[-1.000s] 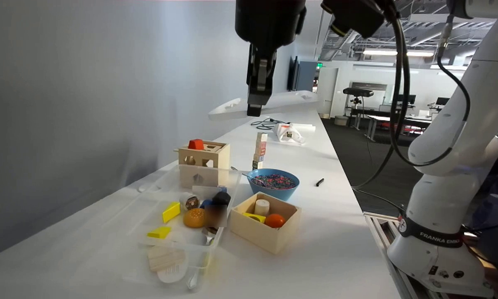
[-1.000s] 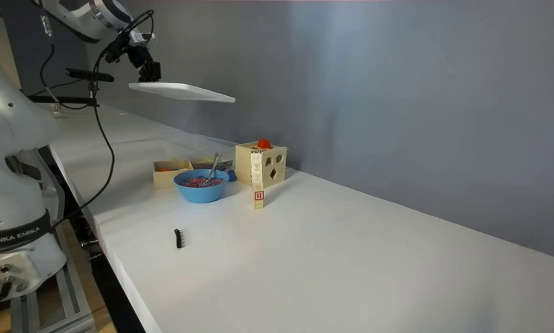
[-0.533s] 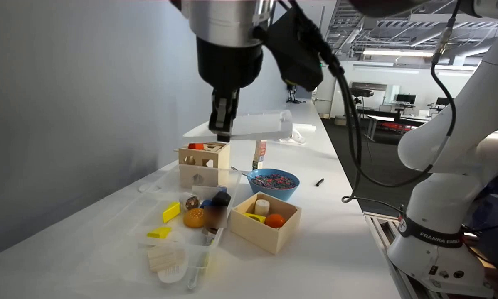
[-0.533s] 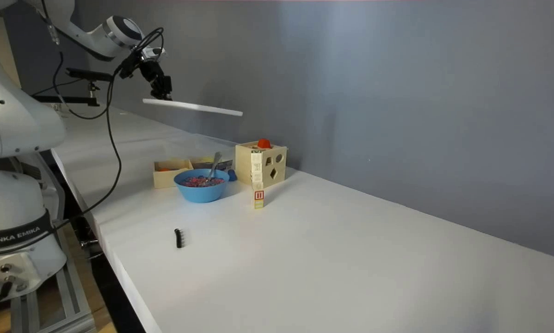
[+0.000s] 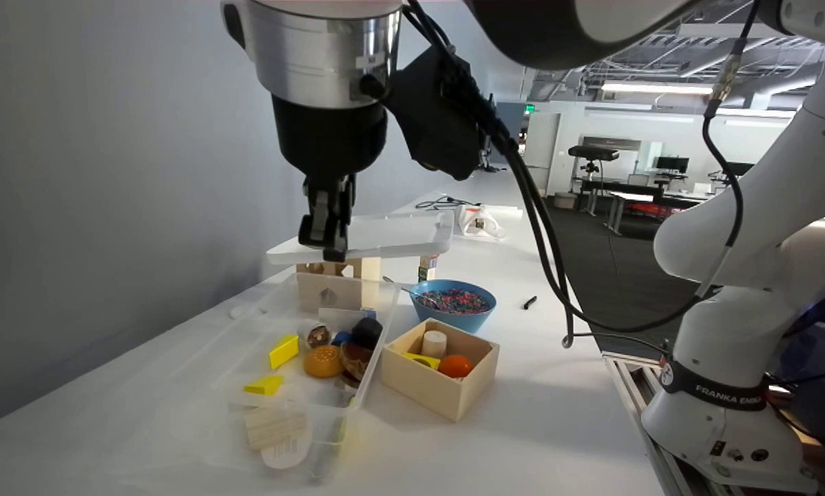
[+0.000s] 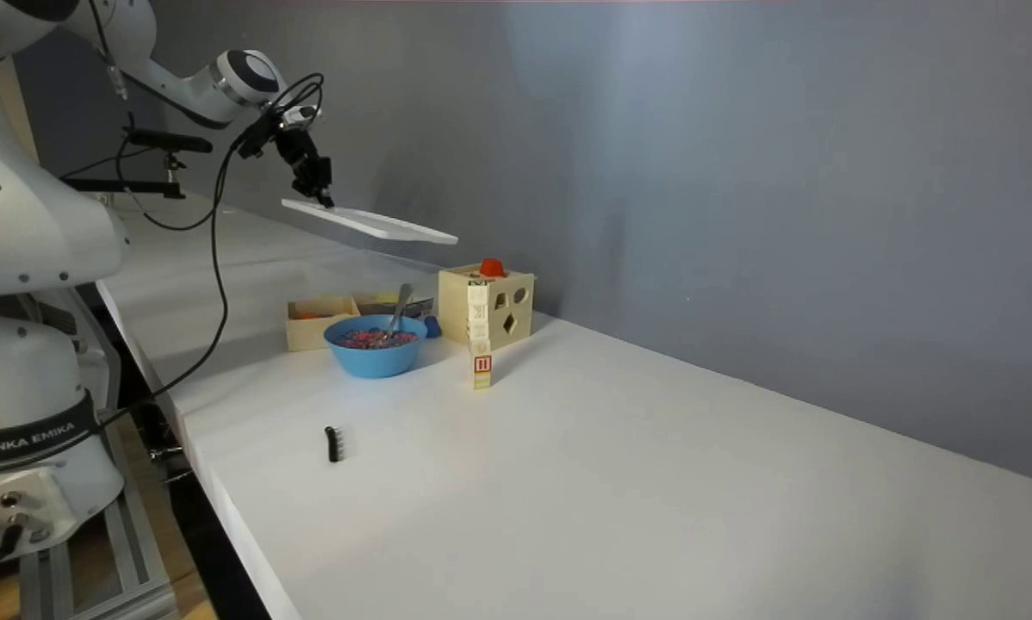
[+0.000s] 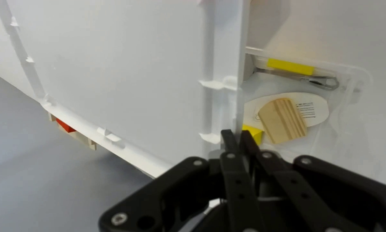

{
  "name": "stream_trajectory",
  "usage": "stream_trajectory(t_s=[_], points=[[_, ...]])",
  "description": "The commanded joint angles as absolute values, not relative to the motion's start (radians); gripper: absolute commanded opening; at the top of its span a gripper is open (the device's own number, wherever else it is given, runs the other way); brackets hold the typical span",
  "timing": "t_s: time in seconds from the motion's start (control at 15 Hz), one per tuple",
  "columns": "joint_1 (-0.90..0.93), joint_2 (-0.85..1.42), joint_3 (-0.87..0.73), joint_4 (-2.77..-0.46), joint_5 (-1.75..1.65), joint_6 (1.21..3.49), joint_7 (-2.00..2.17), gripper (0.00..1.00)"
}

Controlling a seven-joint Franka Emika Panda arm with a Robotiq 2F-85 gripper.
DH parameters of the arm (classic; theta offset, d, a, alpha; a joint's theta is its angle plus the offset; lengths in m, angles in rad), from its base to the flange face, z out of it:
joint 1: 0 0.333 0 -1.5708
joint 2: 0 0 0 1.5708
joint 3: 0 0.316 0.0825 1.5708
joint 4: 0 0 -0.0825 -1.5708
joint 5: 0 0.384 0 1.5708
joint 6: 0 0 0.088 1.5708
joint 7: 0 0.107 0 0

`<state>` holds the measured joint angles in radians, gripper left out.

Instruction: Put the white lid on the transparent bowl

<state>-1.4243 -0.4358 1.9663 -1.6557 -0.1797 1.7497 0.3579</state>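
Container of clear, colourless plastic (image 5: pixel 324 417), rectangular, at the left of the white desk (image 5: pixel 523 420) in an exterior view; inside, two yellow blocks (image 5: pixel 284 352), a sesame-dotted orange-brown bun (image 5: pixel 323 362), a black rounded piece (image 5: pixel 367 332) and, near the closer end, a striped wooden piece (image 7: pixel 283 120) over a flat white oval piece (image 7: pixel 318 109) with print. Above the desk, apart from the container and slightly tilted, the large flat white plastic lid (image 5: pixel 399 232) with raised rim, gripped at one edge by the closed-up black end effector (image 7: pixel 236 133). Behind the container, partly seen through it, a pale wooden cube (image 6: pixel 456 306) with shaped holes and a red block (image 6: pixel 492 268) on top. Just right of the container, an open-topped pale wooden box (image 5: pixel 423 391) holding a yellow piece (image 5: pixel 419 359), a pale wooden cylinder (image 5: pixel 434 344) and a red-orange round piece (image 5: pixel 455 366). Behind that box, a round blue bowl (image 5: pixel 454 322) filled with small red and dark bits (image 6: pixel 376 339), with a grey utensil (image 6: pixel 402 301) in it.

On the desk beyond the bowl, an upright stack of small lettered blocks (image 6: pixel 480 344); farther right, a small black object (image 5: pixel 530 302). Plain grey wall (image 5: pixel 123 172) at the left; white robot arm (image 5: pixel 726 331) at the right, with dark carpet (image 5: pixel 612 275) and office tables (image 5: pixel 650 200) behind.
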Motion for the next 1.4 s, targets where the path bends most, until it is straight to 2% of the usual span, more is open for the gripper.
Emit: stream_trajectory(t_s=[0.0,0.73,1.33], points=[[-1.357,-0.566,1.84,-1.644,-0.064,1.784,0.294,0.02],[-1.426,-0.892,1.859,-1.469,0.056,1.831,0.307,0.02],[-1.481,-0.94,1.846,-1.424,0.208,1.85,0.316,0.02]])
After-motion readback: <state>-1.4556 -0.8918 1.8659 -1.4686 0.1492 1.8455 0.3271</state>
